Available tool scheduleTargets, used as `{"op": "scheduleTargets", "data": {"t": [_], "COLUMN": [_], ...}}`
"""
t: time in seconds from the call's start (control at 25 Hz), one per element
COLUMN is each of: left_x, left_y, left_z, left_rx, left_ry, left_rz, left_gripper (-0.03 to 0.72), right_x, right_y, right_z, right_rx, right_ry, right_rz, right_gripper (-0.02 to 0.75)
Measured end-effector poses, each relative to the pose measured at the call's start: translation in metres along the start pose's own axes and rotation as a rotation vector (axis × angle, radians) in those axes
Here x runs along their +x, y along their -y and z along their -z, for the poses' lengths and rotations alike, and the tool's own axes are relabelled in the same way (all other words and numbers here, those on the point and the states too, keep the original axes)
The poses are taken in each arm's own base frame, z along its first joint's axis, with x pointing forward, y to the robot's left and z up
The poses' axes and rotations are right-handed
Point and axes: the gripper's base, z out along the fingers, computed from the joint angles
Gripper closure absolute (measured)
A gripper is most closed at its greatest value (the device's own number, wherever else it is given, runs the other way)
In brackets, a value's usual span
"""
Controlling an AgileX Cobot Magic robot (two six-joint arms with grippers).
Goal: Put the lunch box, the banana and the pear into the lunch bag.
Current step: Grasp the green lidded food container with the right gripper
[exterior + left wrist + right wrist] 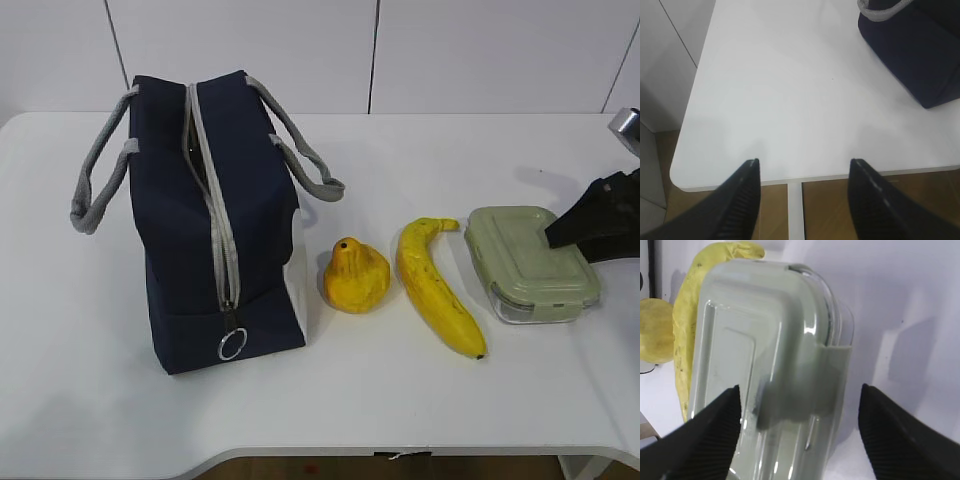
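Exterior view: the lunch bag [215, 225] stands at left of the frame on the white tabletop [420, 150], its zipper strip running down the top toward the ring pull; whether the zipper is parted I cannot tell. The pear [356, 276], the banana [436, 287] and the lunch box [530, 262] lie in a row to its right, nothing yet bagged. My right end effector [799, 432] hangs released above the green lid, one finger over the lid and the other beyond its clip edge. My left end effector [805, 200] is also released, empty, over the tabletop's near edge, with a bag corner at upper right of its frame.

To do this step well, I judge I should centre the jaws across the box's short width, descend level, and close below the lid rim, clear of the banana just beside it.

Hidden: the bag's interior; most of the right arm, cut off at the frame's right edge.
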Motion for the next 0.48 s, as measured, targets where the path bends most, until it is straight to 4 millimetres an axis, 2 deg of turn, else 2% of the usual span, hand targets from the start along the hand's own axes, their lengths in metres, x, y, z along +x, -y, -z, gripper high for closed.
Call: {"op": "scheduleTargets", "data": {"t": [0.48], "left_x": [0.0], "left_y": [0.0], "left_z": [0.0], "left_rx": [0.0], "left_ry": [0.0], "left_rz": [0.0], "left_gripper": [0.258], "right_x": [0.0001], "right_y": [0.0002], "right_z": [0.0], "right_rx": [0.002], "right_ry": [-0.002], "right_rz": [-0.002], "right_gripper": [0.161]}}
